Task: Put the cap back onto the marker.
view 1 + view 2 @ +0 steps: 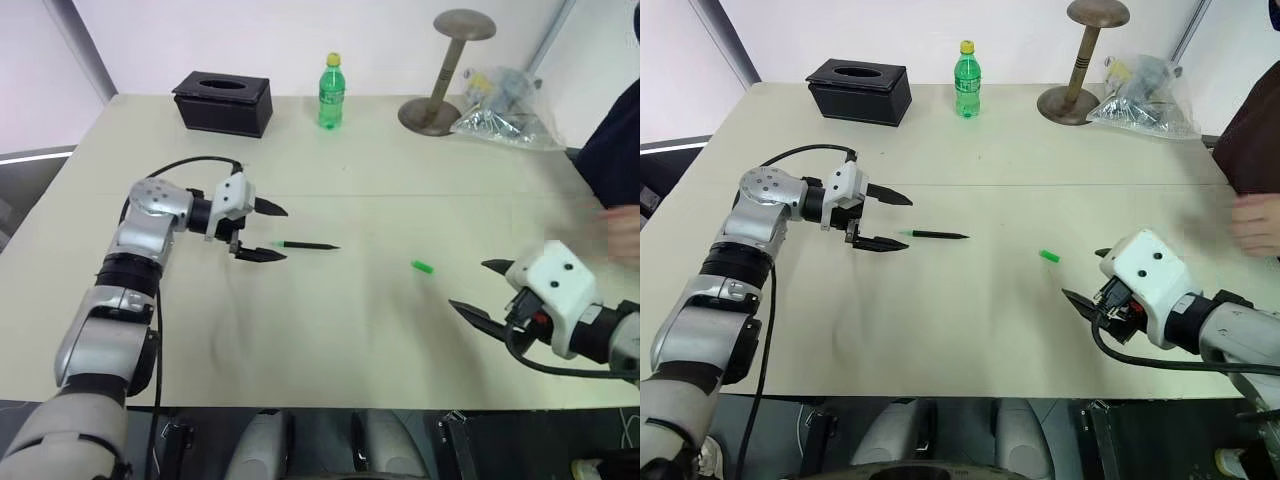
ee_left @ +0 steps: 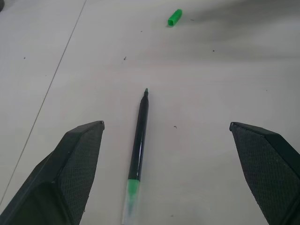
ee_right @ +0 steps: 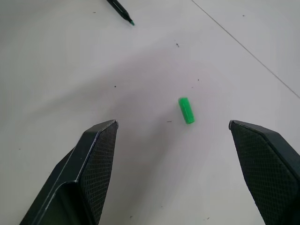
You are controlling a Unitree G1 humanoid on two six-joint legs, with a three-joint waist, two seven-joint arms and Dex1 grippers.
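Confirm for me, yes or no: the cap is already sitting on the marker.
No: the cap lies by itself on the table, well apart from the marker, whose tip is bare.

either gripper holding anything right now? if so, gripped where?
Nothing held. The left gripper is open above and short of the marker, which lies on the table; the right gripper is open short of the cap.

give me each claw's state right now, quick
left claw: open, empty, near the marker
right claw: open, empty, near the cap
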